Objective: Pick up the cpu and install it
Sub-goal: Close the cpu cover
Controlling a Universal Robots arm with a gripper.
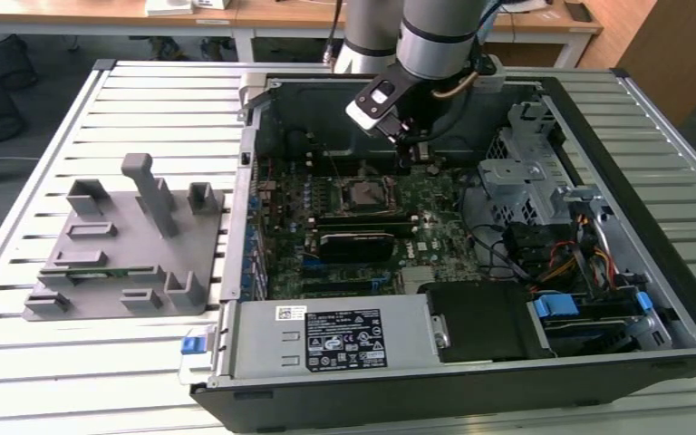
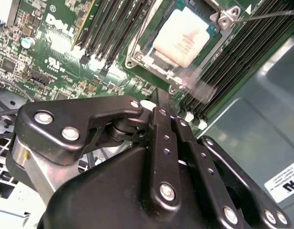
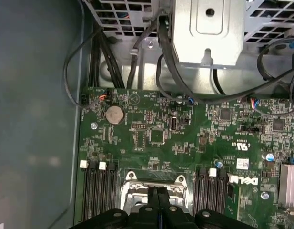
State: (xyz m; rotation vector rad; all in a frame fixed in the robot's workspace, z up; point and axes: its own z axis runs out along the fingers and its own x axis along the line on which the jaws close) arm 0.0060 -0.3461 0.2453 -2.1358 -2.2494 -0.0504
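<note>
I get bright, even light over the worktop (image 1: 142, 109) in the exterior view, while the inside of the case (image 1: 445, 399) sits in softer shade. In the second wrist view, glare bleaches the cpu (image 2: 182, 38) almost white, and a smear blurs the memory slots (image 2: 232, 57) beside it.

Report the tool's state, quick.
Tool: closed, holding nothing. The cpu lies in the socket, apart from the tool.
</note>
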